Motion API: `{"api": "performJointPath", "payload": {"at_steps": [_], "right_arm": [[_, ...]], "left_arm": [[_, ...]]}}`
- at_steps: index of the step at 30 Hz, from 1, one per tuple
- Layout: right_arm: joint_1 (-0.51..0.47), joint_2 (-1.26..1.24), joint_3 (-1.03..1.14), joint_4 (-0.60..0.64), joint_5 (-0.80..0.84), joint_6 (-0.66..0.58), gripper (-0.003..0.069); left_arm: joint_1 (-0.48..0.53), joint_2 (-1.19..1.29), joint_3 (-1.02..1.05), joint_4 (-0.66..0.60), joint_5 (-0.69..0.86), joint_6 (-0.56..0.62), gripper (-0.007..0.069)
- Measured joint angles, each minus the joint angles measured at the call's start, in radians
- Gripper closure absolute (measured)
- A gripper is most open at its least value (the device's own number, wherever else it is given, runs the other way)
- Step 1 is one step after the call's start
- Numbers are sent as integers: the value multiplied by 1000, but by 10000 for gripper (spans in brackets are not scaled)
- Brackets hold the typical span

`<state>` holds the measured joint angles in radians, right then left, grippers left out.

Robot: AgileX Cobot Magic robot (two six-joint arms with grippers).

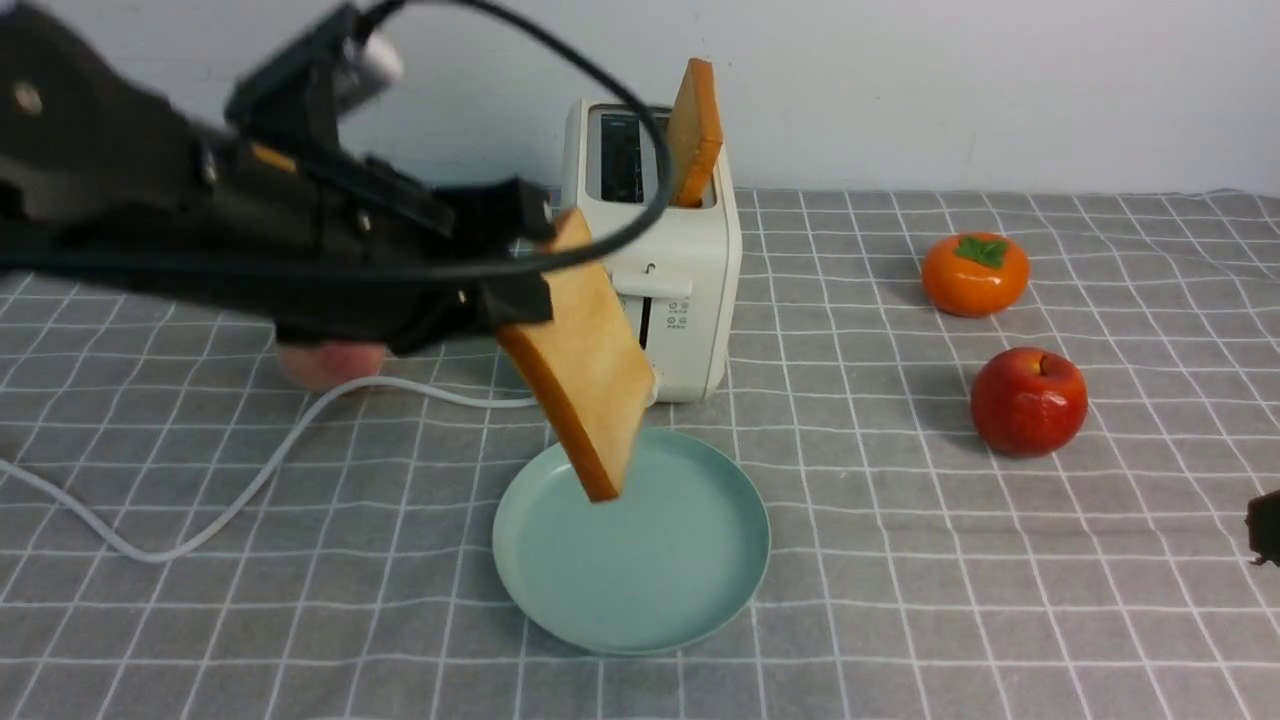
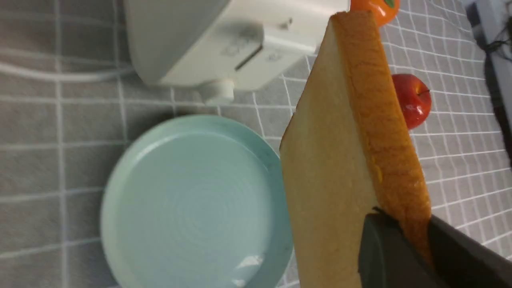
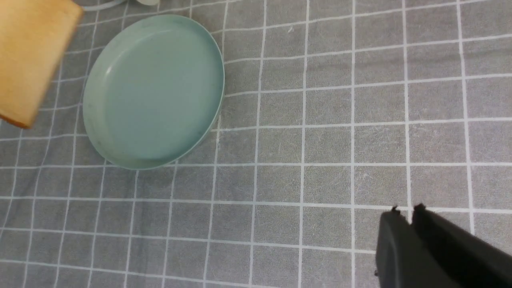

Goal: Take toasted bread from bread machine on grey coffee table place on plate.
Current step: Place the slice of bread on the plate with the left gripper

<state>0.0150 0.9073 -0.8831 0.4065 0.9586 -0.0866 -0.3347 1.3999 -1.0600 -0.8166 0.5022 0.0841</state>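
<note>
Front view: the left tool point(image 1: 525, 260) is clenched on the upper corner of one toast slice point(image 1: 590, 370), which hangs slanted, its long axis running from upper left down to lower right, the lowest corner above the mint-green plate point(image 1: 690, 590) without clearly touching it. The second toast slice point(image 1: 695, 125) stands on edge in the right slot of the white toaster point(image 1: 690, 270), leaning right. The grey grid-cloth counter point(image 1: 900, 600) also carries a white cord point(image 1: 230, 500), a persimmon point(image 1: 975, 272) and a red apple point(image 1: 1028, 402); a plain white wall point(image 1: 1000, 90) stands behind. Left wrist view: the dark fingers point(image 2: 384, 256) pinch the slice's crust edge, and its far end points toward the toaster. Right wrist view: the right tool point(image 3: 406, 210) is clenched on nothing, over bare cloth, well apart from the plate.
</note>
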Motion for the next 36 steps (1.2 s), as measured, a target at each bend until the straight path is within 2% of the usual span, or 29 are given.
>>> {"api": "performJointPath", "payload": {"at_steps": [1, 2, 4, 5, 6, 7, 8, 9, 11, 24, 28, 31, 32, 33, 36], "right_arm": [[0, 0, 0, -1, 1, -6, 600], [0, 0, 0, -1, 1, -8, 599], [0, 0, 0, -1, 1, -24, 594], [0, 0, 0, -1, 1, -25, 593], [0, 0, 0, -1, 1, -27, 590], [0, 0, 0, -2, 1, -27, 589], [0, 0, 0, -2, 0, -27, 589], [0, 0, 0, -3, -2, -27, 587], [0, 0, 0, -6, -6, -27, 586], [0, 0, 0, -25, -52, -27, 572], [0, 0, 0, -25, -53, -27, 568], [0, 0, 0, -25, -54, -27, 564], [0, 0, 0, -25, -54, -27, 564], [0, 0, 0, -25, -54, -27, 562], [0, 0, 0, -25, -55, -27, 557]], "left_arm": [[0, 7, 42, -110, -32, 84, 572], [0, 7, 48, -132, -32, 103, 572], [0, 40, 120, -475, -95, 396, 572], [0, 44, 120, -475, -97, 416, 572], [0, 71, 142, -645, -114, 541, 572], [0, 86, 152, -736, -122, 619, 572], [0, 93, 157, -751, -125, 633, 572], [0, 122, 174, -826, -137, 728, 572], [0, 154, 186, -862, -148, 785, 572], [0, 317, 192, -890, -37, 821, 562], [0, 322, 192, -879, -36, 823, 489], [0, 322, 192, -791, -36, 823, 370], [0, 322, 192, -783, -36, 823, 363], [0, 315, 192, -703, -40, 823, 305], [0, 279, 192, -549, -81, 791, 250]]}}
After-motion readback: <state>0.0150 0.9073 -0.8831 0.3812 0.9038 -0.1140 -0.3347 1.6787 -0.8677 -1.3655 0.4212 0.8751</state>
